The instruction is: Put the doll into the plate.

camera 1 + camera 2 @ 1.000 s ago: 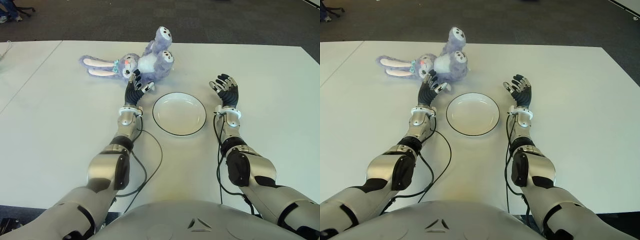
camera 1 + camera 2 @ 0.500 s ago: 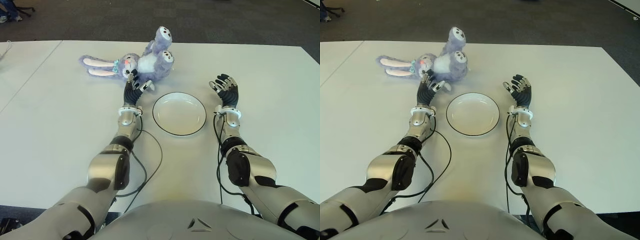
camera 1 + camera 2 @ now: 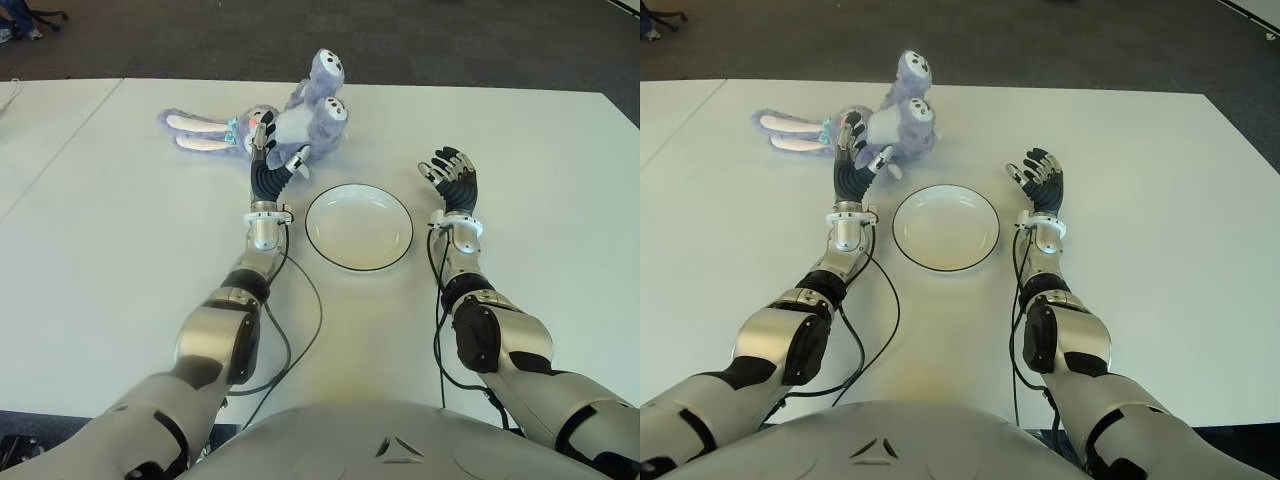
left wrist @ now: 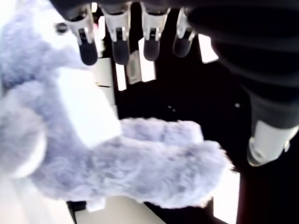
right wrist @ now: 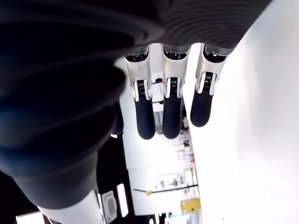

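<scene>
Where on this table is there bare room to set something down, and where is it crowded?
Free: the table left of the left robot hand, the far right corner beyond the right robot hand, and the empty plate. Crowded: the far middle, where the left robot hand's open fingers reach the doll.

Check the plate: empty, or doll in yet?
Empty. The plate shows only its bare white inside. The doll lies on the table beyond it, with the left hand open at its body.

White table (image 3: 100, 260), purple plush doll (image 3: 290, 125) lying at back, empty plate (image 3: 359, 227) nearer
</scene>
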You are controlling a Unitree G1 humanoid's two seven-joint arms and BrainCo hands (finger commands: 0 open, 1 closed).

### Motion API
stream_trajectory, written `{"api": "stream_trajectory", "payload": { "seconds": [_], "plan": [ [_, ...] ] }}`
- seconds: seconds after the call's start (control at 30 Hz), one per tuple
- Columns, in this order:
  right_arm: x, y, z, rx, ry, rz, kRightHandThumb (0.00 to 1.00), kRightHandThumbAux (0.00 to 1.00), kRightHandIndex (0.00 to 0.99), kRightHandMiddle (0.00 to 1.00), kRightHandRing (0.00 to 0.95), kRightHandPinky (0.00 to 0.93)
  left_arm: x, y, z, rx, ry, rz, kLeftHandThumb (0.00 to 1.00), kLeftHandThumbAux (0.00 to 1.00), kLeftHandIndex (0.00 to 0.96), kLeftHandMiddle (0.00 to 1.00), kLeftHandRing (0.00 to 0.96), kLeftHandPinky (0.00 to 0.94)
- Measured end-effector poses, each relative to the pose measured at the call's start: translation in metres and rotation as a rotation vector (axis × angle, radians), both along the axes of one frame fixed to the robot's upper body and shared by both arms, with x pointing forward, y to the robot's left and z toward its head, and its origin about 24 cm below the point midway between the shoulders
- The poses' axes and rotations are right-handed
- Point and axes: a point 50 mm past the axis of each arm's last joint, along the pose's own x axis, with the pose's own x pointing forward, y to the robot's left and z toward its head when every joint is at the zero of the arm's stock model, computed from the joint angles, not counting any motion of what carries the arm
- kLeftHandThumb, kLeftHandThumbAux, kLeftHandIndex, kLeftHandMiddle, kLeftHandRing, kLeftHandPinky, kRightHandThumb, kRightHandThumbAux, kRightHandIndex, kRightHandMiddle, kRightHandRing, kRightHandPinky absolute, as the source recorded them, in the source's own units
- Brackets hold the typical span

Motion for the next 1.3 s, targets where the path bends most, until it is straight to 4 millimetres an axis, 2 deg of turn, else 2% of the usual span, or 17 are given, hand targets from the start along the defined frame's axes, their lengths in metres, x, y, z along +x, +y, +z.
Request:
{"api": "stream_trajectory", "payload": {
  "seconds": [0.23, 0.4, 0.5, 0.7, 0.9, 1.1, 1.3],
  "plan": [
    [0.0, 0.001, 0.0, 0.001, -0.002, 0.001, 0.118, 0.888, 0.247, 0.267, 0.251, 0.233, 0.006, 0.014, 0.016, 0.118, -0.102, 0.061, 0.108, 0.565, 0.015, 0.07, 0.077, 0.08],
    [0.0, 0.0, 0.0, 0.001, -0.002, 0.0, 0.122, 0.886, 0.251, 0.267, 0.25, 0.243, 0.016, 0.025, 0.038, 0.182, -0.18, 0.091, 0.099, 0.56, 0.005, 0.057, 0.053, 0.046],
    [0.0, 0.0, 0.0, 0.002, -0.001, -0.002, 0.124, 0.884, 0.251, 0.266, 0.249, 0.243, 0.023, 0.026, 0.052, 0.223, -0.226, 0.092, 0.094, 0.557, 0.0, 0.053, 0.046, 0.037],
    [0.0, 0.0, 0.0, 0.004, -0.002, -0.004, 0.127, 0.878, 0.254, 0.27, 0.255, 0.252, 0.033, 0.015, 0.074, 0.292, -0.299, 0.068, 0.089, 0.548, 0.0, 0.04, 0.034, 0.035],
    [0.0, 0.0, 0.0, 0.005, -0.002, -0.003, 0.128, 0.879, 0.253, 0.27, 0.25, 0.237, 0.037, -0.006, 0.087, 0.405, -0.372, 0.017, 0.08, 0.558, 0.0, 0.051, 0.051, 0.06],
    [0.0, 0.0, 0.0, 0.006, -0.002, -0.004, 0.128, 0.885, 0.253, 0.274, 0.254, 0.246, 0.039, -0.023, 0.099, 0.547, -0.459, -0.033, 0.135, 0.557, 0.0, 0.063, 0.066, 0.072],
    [0.0, 0.0, 0.0, 0.008, -0.002, -0.005, 0.127, 0.89, 0.252, 0.276, 0.257, 0.243, 0.043, -0.024, 0.11, 0.712, -0.513, -0.063, 0.194, 0.541, 0.0, 0.044, 0.041, 0.025]
  ]
}}
